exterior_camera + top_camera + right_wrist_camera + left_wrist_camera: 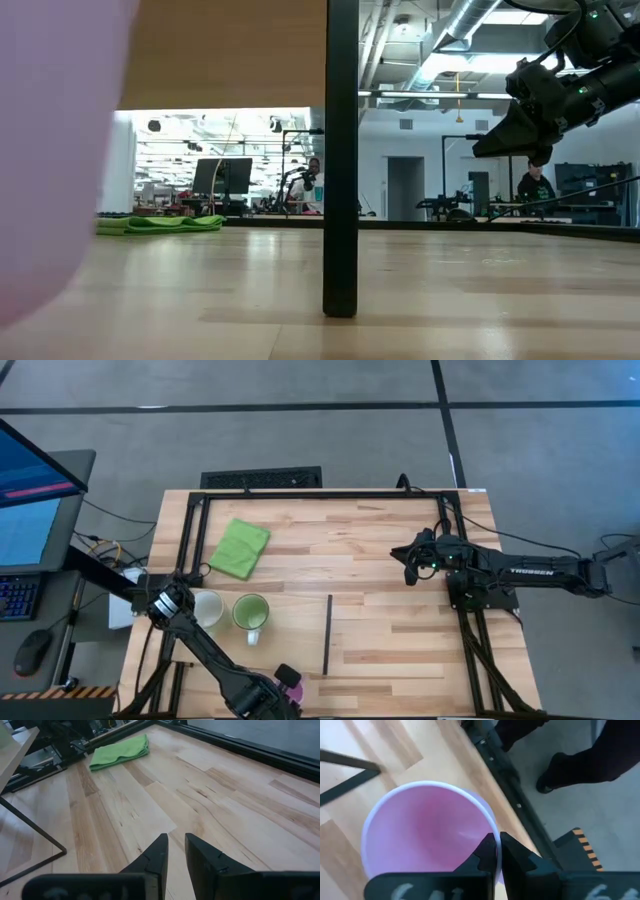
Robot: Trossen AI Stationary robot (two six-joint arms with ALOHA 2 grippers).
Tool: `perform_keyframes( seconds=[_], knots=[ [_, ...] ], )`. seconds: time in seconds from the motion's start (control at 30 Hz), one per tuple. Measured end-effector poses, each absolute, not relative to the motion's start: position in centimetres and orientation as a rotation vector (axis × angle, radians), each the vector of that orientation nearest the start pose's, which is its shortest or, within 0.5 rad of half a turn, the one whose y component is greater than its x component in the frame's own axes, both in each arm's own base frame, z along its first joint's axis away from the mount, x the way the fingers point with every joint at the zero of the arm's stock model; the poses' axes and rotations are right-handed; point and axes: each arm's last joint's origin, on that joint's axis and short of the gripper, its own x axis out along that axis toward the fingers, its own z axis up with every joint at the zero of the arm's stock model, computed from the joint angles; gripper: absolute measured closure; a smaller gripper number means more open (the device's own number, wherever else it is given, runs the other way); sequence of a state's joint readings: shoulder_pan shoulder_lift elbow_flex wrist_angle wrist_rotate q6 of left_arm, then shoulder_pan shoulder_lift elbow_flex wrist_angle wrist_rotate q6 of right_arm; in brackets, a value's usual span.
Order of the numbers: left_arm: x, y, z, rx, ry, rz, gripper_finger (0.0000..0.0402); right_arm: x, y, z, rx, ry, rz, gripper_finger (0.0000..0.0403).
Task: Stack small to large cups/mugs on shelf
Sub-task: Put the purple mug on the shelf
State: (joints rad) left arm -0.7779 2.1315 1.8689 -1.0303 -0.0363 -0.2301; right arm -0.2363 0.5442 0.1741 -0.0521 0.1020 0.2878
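Observation:
A light purple mug (430,830) hangs mouth up at the table's near edge, left of the middle, with my left gripper (498,845) shut on it; it also fills the left of the low view (50,150). A white mug (207,608) and a green mug (250,612) stand side by side, upright, on the pale shelf (295,630), which is raised on a dark post (340,160). My right gripper (175,840) waits open above the table's right part (408,565), with nothing between its fingers. My left gripper pinches the purple mug's rim wall (495,827) between its two fingers, one finger (482,857) inside the mug and the other (517,857) outside. The fingers come from above, pointing steeply down. The mug hangs below them, mouth up; whether its base is clear of the table I cannot tell.
A folded green cloth (240,547) lies at the far left of the table. Dark frame rails (320,494) run along the table's edges. A wide stretch of bare wood (400,630) lies between the shelf and the right arm. People stand in the room behind.

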Motion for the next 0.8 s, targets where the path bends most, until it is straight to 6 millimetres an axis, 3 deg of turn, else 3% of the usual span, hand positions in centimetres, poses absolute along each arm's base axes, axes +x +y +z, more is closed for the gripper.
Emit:
perform_keyframes(
  seconds=[0.17, 0.43, 0.8],
  knots=[
    [31.3, -31.5, 24.4, 0.321, 1.215, -0.529, 0.0401, 12.8, -3.4, 16.8, 0.309, 0.372, -0.392, 0.0316],
    [30.7, -32.6, 28.8, 0.298, 1.121, -0.591, 0.0401, 12.8, -3.4, 16.8, 0.309, 0.373, -0.392, 0.0316],
    [30.1, -30.5, 34.2, 0.344, 1.102, -0.482, 0.0401, 12.8, -3.4, 16.8, 0.309, 0.372, -0.392, 0.0316]
  ],
)
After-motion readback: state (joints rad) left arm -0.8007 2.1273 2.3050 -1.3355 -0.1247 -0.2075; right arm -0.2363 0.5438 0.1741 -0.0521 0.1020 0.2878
